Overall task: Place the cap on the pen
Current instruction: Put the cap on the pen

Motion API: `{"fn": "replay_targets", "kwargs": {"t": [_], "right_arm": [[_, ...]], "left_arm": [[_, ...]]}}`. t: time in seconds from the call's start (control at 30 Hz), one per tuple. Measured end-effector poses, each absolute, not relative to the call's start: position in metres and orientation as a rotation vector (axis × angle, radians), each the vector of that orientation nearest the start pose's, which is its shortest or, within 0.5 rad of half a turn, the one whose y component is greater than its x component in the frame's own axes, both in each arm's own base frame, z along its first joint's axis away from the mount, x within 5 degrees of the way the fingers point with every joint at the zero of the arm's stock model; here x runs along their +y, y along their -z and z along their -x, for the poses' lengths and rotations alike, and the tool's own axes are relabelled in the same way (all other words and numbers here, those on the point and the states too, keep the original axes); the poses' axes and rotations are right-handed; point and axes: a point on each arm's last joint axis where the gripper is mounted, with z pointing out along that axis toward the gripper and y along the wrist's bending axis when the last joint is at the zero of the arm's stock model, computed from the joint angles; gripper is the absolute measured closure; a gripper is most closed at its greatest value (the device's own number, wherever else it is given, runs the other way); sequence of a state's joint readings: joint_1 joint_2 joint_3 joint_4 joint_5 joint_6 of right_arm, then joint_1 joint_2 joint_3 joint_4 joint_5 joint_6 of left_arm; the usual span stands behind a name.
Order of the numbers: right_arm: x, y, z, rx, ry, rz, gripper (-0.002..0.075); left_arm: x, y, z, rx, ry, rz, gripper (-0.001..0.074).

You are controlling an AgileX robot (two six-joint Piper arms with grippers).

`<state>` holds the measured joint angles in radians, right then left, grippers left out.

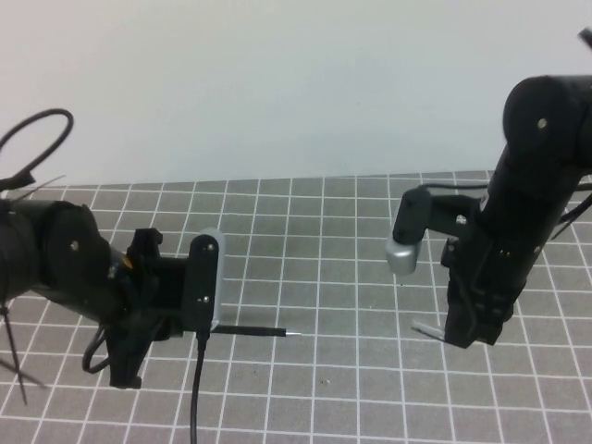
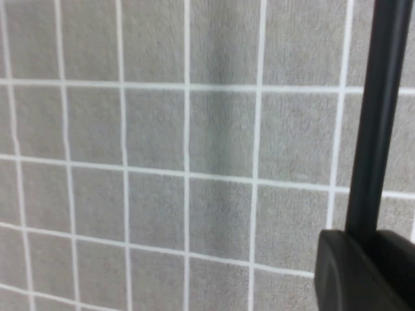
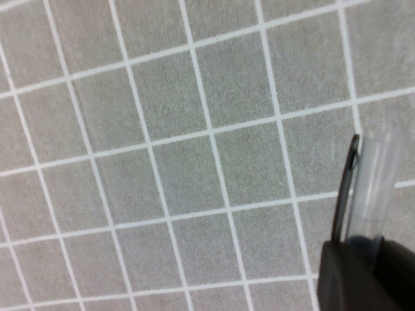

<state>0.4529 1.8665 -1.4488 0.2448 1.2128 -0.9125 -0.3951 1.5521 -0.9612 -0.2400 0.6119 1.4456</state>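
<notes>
The thin black pen (image 1: 254, 329) sticks out level from my left gripper (image 1: 190, 331), silver tip pointing right, above the grid mat. In the left wrist view the pen (image 2: 379, 116) runs out from between the shut fingers (image 2: 350, 275). My right gripper (image 1: 460, 335) hangs at the right above the mat, shut on the translucent grey cap (image 1: 427, 328), whose open end points left toward the pen tip. In the right wrist view the cap (image 3: 373, 191) with its dark clip stands out of the fingers (image 3: 353, 275). About three grid squares separate tip and cap.
A grey mat with a white grid (image 1: 342, 277) covers the table. A black cable (image 1: 196, 388) hangs from the left wrist toward the front edge. A pale wall (image 1: 277, 83) stands behind.
</notes>
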Motion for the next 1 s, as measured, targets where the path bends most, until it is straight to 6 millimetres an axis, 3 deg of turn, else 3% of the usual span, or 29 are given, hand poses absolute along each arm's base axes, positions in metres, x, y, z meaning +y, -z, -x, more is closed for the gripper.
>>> {"fn": "replay_targets", "kwargs": {"t": [0.23, 0.53, 0.67, 1.0], "right_arm": [[0.193, -0.257, -0.303, 2.387, -0.324, 1.805, 0.067], [0.217, -0.255, -0.284, 2.402, -0.205, 1.857, 0.067], [0.217, -0.255, -0.285, 2.404, -0.192, 1.858, 0.067], [0.217, -0.255, -0.284, 2.382, -0.203, 1.882, 0.067]], "left_arm": [[-0.139, -0.242, -0.262, -2.391, 0.209, 2.76, 0.0696], [-0.154, -0.246, -0.25, -2.35, 0.336, 2.756, 0.0696], [-0.161, -0.252, -0.244, -2.294, 0.375, 2.822, 0.0696], [-0.161, -0.273, -0.237, -2.357, 0.432, 2.908, 0.0696]]}}
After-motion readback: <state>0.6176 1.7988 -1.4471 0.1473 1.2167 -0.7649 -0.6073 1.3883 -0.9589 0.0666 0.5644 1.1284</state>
